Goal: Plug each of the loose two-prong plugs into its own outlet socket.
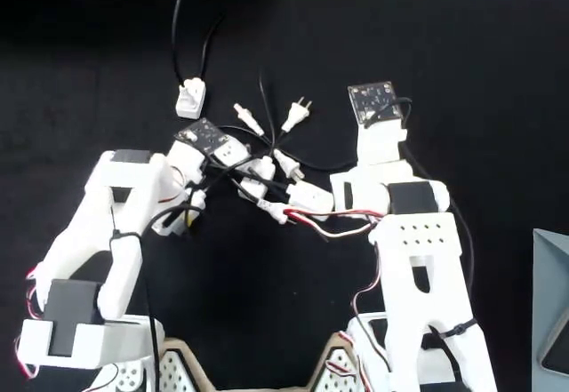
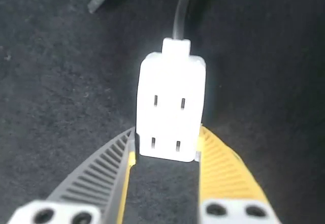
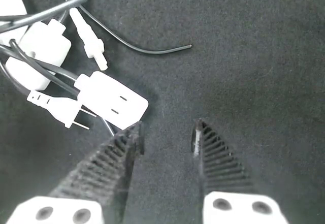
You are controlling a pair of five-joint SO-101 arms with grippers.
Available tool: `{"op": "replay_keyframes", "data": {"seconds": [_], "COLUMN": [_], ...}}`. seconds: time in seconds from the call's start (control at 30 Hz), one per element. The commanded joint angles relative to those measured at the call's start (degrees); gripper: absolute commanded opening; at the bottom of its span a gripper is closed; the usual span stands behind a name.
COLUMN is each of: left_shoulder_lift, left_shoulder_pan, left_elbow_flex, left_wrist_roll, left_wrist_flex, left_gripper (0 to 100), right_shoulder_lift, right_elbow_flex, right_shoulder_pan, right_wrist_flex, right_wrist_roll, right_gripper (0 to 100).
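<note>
White outlet block [image 2: 170, 112]: lies at the edge of the cable tangle [image 1: 267, 174] toward the left arm, slots facing up, its cord [image 2: 180, 10] leaving the end away from the claw.
Left claw [image 2: 166, 144]: clamped on the block's near end; the block's long axis runs in line with the claw.
Right claw [image 3: 167, 132]: fingers apart and empty, over bare black desk [image 3: 244, 56] just beside the tangle.
Loose plug [image 3: 57, 108]: in the tangle beyond a single socket [image 3: 111, 99], prongs aimed back toward the right claw.
Likely next: the right claw is nearer and would reach past that socket.

White outlet socket [image 2: 170, 112], white plugs [image 3: 51, 108], black table [image 1: 462, 54]
</note>
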Motion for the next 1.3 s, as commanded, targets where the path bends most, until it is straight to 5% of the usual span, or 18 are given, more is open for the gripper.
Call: {"op": "replay_keyframes", "data": {"seconds": [0.0, 0.3, 0.47, 0.83, 1.27], "left_shoulder_lift": [-0.18, -0.18, -0.97, -23.74, -46.86], "left_shoulder_pan": [2.68, 5.67, 4.26, -0.40, -13.41], "left_elbow_flex": [0.84, 4.79, 5.05, 5.67, 18.77], "left_wrist_roll": [2.81, 0.00, 0.26, 1.58, 18.46], "left_wrist_flex": [0.18, 0.35, 0.35, 8.18, 7.91], "left_gripper": [3, 4, 20, 25, 24], "right_shoulder_lift": [-1.01, -1.01, -1.01, -1.01, -0.92], "right_elbow_flex": [-0.22, -0.22, -0.22, 0.31, -1.45], "right_shoulder_pan": [0.35, 0.35, 0.35, 0.35, -16.00], "right_wrist_flex": [-0.53, -0.53, -0.53, -0.70, 6.15], "right_wrist_roll": [0.00, 0.00, 0.00, 0.00, 6.42], "right_gripper": [16.6, 16.6, 16.8, 16.9, 16.7]}}
